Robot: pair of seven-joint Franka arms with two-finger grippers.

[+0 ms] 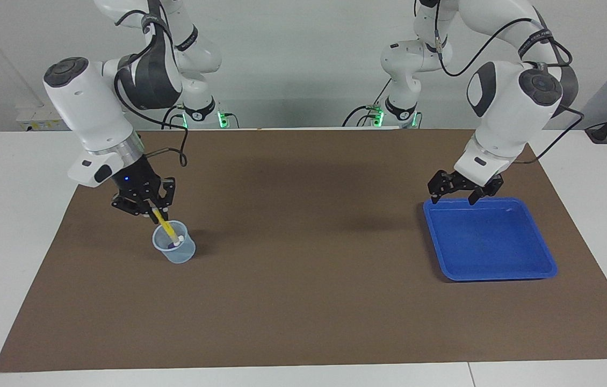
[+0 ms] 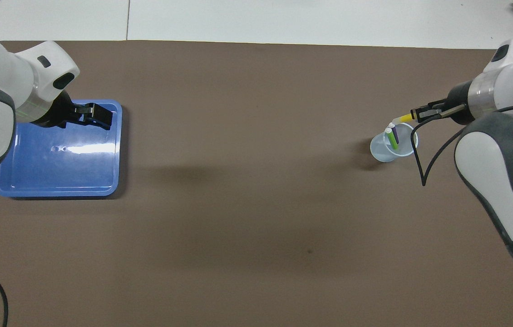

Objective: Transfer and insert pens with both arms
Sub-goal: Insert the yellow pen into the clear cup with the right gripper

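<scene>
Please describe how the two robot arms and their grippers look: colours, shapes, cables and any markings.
Both arms are white, with rounded segments and dark grey joint covers. Black cables loop along them, and a dark band with pale lettering wraps each arm. A silver ring joins each wrist to its black linkage gripper, the left gripper and the right gripper. A small blue light glows on the right one.

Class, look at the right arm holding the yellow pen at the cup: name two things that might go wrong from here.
1. The yellow pen hangs tilted from the shut right gripper, its tip at the rim of the clear cup; it might catch the rim and tip the cup.
2. The green pen and purple pen already stand in the cup, so the third may jam against them.
</scene>
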